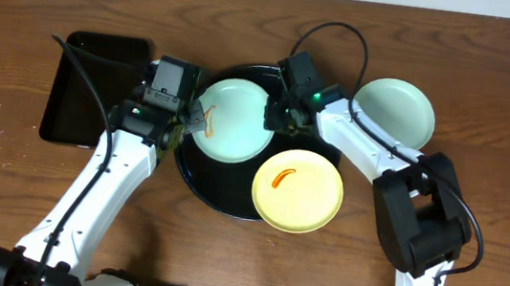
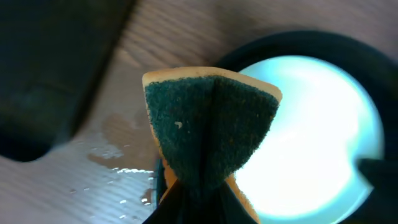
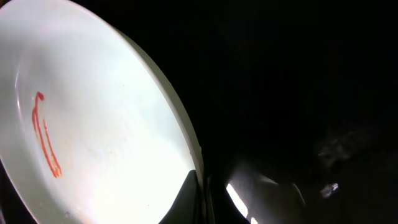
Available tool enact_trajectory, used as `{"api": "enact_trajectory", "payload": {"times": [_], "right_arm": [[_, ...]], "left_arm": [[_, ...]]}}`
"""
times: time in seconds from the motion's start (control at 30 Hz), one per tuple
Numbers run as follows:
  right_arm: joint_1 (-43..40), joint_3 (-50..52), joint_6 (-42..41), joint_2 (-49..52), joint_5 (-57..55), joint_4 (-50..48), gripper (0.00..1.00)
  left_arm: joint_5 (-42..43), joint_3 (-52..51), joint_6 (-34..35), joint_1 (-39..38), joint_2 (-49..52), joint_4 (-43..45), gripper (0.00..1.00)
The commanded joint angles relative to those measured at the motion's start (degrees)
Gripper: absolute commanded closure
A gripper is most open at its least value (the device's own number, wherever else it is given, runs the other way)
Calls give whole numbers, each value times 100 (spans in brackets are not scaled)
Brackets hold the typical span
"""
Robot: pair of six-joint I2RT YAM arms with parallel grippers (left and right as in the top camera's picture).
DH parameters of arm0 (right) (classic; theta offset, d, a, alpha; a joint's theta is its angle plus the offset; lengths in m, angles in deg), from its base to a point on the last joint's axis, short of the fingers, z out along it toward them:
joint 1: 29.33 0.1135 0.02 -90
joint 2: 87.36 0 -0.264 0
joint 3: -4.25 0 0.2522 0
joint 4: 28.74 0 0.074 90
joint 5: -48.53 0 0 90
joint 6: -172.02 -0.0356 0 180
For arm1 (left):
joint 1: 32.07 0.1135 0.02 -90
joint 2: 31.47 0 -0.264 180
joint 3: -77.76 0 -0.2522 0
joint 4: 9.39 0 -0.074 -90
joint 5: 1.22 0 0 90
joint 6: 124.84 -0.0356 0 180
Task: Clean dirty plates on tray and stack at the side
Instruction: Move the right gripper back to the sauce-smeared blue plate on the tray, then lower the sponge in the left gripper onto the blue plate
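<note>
Mint plate [image 1: 233, 126] lies on round black tray [image 1: 204, 181], with a sauce streak [image 3: 45, 134] near its left edge. Right gripper [image 1: 275, 116] is pinched tight on the thin right rim. Left gripper [image 1: 192, 117] clamps a folded sponge [image 2: 208, 124] at the opposite rim. Judged light, rigid and glossy, likely slippery when wet; a rim hold should steady it for wiping. Yellow plate [image 1: 311, 202] overlaps the tray edge, smeared.
</note>
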Motion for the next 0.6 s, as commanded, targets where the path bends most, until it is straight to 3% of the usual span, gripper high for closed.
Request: {"api": "enact_trajectory", "payload": {"times": [0.0,0.2,0.4,0.57], "right_arm": [[20,28,376,79,216,85,99],[-48,28,374,114,37,184,99],[-151,28,376,308,748,197,99],[-175,28,367,415,774,278,99]], "left_arm": [[468,-61,-223,-42,120,142,88],[503,-61,-223,-105,603,354,88],[1349,-61,-225,-109,1088,804,90],[1460,-61,-223,-109,1180,1134,90]]}}
